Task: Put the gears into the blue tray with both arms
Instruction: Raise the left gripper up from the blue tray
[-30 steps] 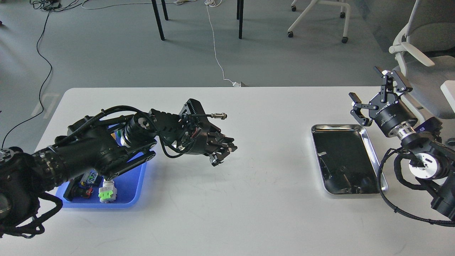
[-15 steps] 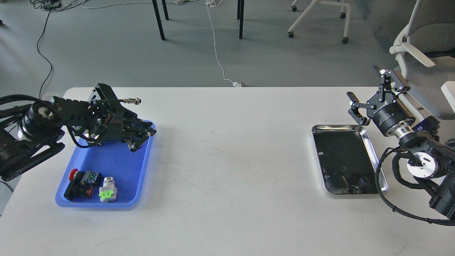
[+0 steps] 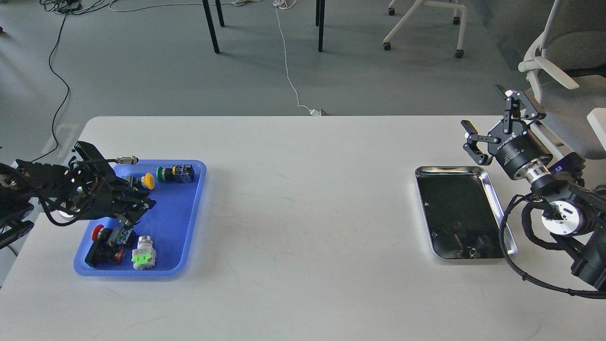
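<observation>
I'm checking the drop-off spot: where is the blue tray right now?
In the head view the blue tray sits on the left side of the white table, under the left gripper, holding coloured push-buttons, far from the steel tray at right.

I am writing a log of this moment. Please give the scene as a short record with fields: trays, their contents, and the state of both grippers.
blue tray: left side of the table, holds push-buttons
push-buttons: four, with red, green, yellow and pale caps
steel tray: right side of the table
gears: too small to tell for certain; tiny dark spots in the steel tray
left gripper: over the blue tray, open or shut unclear
right gripper: open, raised beyond the steel tray, holds nothing
</observation>
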`<state>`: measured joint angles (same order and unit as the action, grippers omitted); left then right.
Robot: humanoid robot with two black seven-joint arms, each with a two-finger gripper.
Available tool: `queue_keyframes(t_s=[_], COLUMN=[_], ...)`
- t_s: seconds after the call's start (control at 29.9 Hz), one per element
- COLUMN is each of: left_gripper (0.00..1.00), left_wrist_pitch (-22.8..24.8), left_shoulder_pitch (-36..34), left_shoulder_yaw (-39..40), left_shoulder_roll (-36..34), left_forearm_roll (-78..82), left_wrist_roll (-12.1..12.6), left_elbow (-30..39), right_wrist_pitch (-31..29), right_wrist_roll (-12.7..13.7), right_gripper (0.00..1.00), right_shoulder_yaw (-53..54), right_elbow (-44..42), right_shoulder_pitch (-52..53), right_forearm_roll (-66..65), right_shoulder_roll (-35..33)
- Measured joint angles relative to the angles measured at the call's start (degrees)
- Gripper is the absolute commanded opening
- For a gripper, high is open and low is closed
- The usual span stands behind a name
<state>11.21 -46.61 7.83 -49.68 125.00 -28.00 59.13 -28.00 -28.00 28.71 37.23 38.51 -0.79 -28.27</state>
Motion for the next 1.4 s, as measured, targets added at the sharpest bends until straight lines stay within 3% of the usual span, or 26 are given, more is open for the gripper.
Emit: queue_keyframes(t_s=[0.17, 0.3, 0.37, 0.5, 0.53, 0.8, 0.94, 1.2, 1.3, 1.4], left_gripper=[0.2, 0.32, 0.43, 0.75, 0.78, 0.85, 0.91, 0.98, 0.98, 0.98], left_wrist_pitch=[0.01, 0.04, 0.04, 0.04, 0.04, 0.04, 1.04, 9.49, 10.05, 9.99], left_shoulder_pitch=[0.86, 0.97, 0.98, 0.99, 0.99, -0.4, -5.45, -12.05, -10.48, -4.43], left_shoulder_yaw=[0.0, 0.0, -0.01, -0.01, -0.01, 1.13, 3.08, 4.46, 6.31, 11.02], left_shoulder_roll=[0.31, 0.66, 0.78, 0.91, 0.91, 0.75, 0.64, 2.83, 4.77, 8.1], left_forearm_roll=[0.0, 0.0, 0.0, 0.0, 0.0, 0.0, -3.44, -46.1, -64.95, -77.64], left_wrist_roll=[0.0, 0.0, 0.0, 0.0, 0.0, 0.0, 0.02, 0.03, 0.03, 0.03], left_elbow=[-2.06, -3.55, -3.81, -3.93, -3.94, -3.18, -0.45, 6.21, 7.37, 7.6], right_wrist_pitch=[0.0, 0.0, 0.0, 0.0, 0.0, 0.0, 0.0, 0.0, 0.0, 0.0], right_wrist_roll=[0.0, 0.0, 0.0, 0.0, 0.0, 0.0, 0.0, 0.0, 0.0, 0.0], right_gripper=[0.99, 0.99, 0.99, 0.99, 0.99, 0.99, 0.99, 0.99, 0.99, 0.99], right_shoulder_yaw=[-0.06, -0.06, -0.06, -0.07, -0.1, -0.1, -0.07, -0.22, -0.23, -0.24], right_elbow=[0.1, 0.12, 0.12, 0.13, 0.16, 0.3, 0.36, 1.46, 2.37, 3.32], right_shoulder_pitch=[-0.01, -0.09, -0.1, -0.11, -0.12, -0.19, -0.18, -0.06, -0.21, -0.44], right_forearm_roll=[0.0, 0.0, 0.0, 0.0, 0.0, 0.0, 0.0, -0.18, -0.25, -0.31], right_shoulder_roll=[-0.18, -0.19, -0.19, -0.19, -0.19, -0.28, -0.3, -0.29, -0.53, -1.08])
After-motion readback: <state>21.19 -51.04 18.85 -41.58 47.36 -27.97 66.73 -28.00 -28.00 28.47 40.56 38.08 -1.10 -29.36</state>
